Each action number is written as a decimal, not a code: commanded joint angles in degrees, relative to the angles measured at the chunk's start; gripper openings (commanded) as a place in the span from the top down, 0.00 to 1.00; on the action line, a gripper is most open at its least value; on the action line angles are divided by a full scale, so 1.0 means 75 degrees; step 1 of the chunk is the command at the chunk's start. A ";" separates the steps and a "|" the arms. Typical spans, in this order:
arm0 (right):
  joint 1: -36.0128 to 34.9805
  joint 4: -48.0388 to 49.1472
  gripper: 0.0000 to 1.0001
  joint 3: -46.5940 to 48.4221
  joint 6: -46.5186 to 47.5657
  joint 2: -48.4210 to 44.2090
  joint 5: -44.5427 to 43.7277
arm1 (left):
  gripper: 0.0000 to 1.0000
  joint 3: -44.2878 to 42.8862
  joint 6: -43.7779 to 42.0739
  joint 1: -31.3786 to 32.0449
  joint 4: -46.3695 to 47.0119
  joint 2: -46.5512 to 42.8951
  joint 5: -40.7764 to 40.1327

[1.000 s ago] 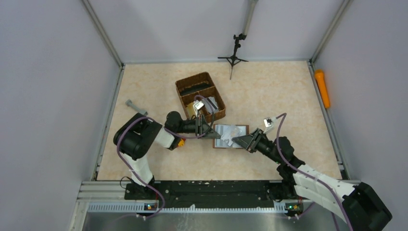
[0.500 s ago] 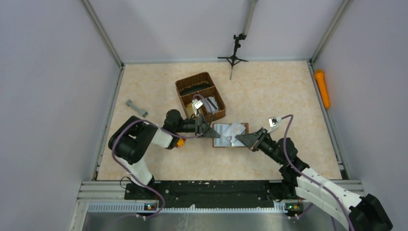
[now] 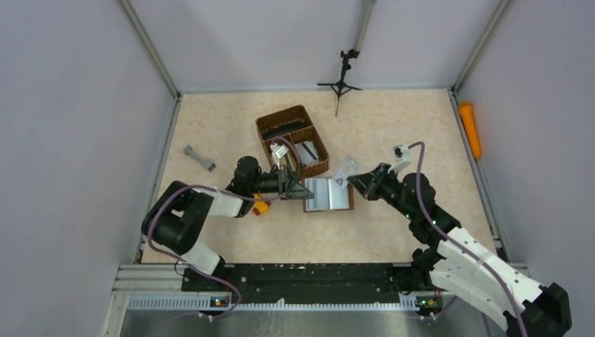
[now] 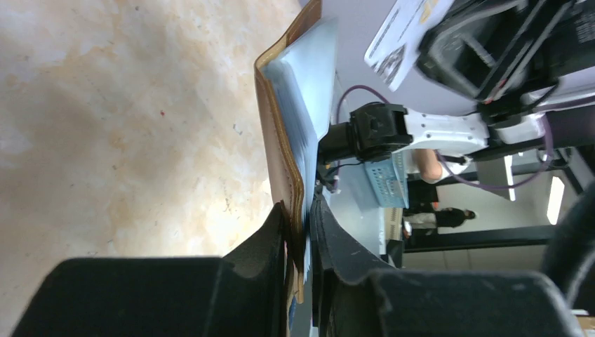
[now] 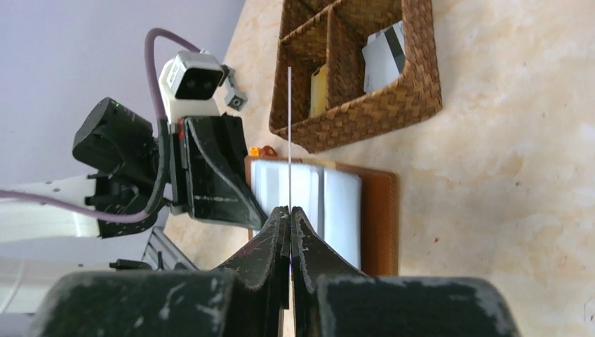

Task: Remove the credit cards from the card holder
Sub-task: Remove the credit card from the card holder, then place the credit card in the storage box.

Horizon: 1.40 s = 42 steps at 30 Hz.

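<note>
The brown card holder [image 3: 330,196] is held open above the table, grey-silver inside up. My left gripper [image 3: 306,193] is shut on its left edge; in the left wrist view the fingers [image 4: 277,228] pinch the leather and the sleeves of the card holder [image 4: 284,140]. My right gripper [image 3: 352,180] is shut on one credit card [image 3: 344,170], held clear of the holder at its upper right corner. The right wrist view shows that credit card [image 5: 289,126] edge-on as a thin line rising from the shut right gripper [image 5: 289,210], above the open card holder [image 5: 344,203].
A brown woven basket [image 3: 272,126] with compartments stands just behind the holder, with cards and a yellow item inside. A grey dumbbell-shaped part [image 3: 198,157] lies at the left. An orange cylinder [image 3: 470,128] rests by the right wall. A small black tripod [image 3: 342,77] stands at the back.
My right gripper has shut on a card and drawn it out of the holder, up and to the right. The left gripper and the holder have shifted slightly left.
</note>
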<state>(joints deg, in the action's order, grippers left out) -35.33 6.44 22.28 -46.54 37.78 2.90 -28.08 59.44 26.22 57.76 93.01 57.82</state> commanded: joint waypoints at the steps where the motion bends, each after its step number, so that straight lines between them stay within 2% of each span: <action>1: 0.0127 -0.0829 1.00 0.1488 0.1209 0.1014 0.0430 | 1.00 -0.0343 -0.1793 -0.0017 -0.2409 -0.0886 -0.0573; 3: 0.0157 -0.1250 1.00 0.2113 0.1513 0.1636 0.0763 | 1.00 -0.0378 -0.2128 -0.0022 -0.3048 -0.1069 -0.0753; 11: 0.0187 -0.3218 1.00 0.5134 0.2671 0.4311 0.1558 | 1.00 -0.0307 -0.2692 -0.0015 -0.4121 -0.1536 -0.0975; 16: 0.0211 -0.4006 1.00 0.6603 0.3251 0.5595 0.1361 | 0.99 -0.0166 -0.3055 0.0004 -0.4883 -0.1982 -0.1092; 19: 0.0228 -0.4558 1.00 0.7479 0.3627 0.6496 0.1172 | 0.98 -0.0285 -0.3508 0.0014 -0.5849 -0.2313 -0.1224; 22: 0.0234 -0.4887 1.00 0.8267 0.3914 0.7346 0.1127 | 0.96 -0.0181 -0.3474 0.0102 -0.6256 -0.2583 -0.1434; 30: 0.0234 -0.5850 1.00 1.0063 0.4500 0.9358 0.1037 | 0.96 -0.0138 -0.3629 0.0448 -0.7453 -0.3015 -0.2397; 42: 0.0235 -0.6654 0.99 1.1636 0.4680 1.1085 0.1465 | 0.95 -0.0397 -0.3765 0.0609 -0.8462 -0.3112 -0.3239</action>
<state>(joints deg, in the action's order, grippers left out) -33.93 -41.04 105.14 -12.73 118.78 12.32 -28.82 32.32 30.06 -4.36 70.61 35.33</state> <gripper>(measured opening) 0.008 0.177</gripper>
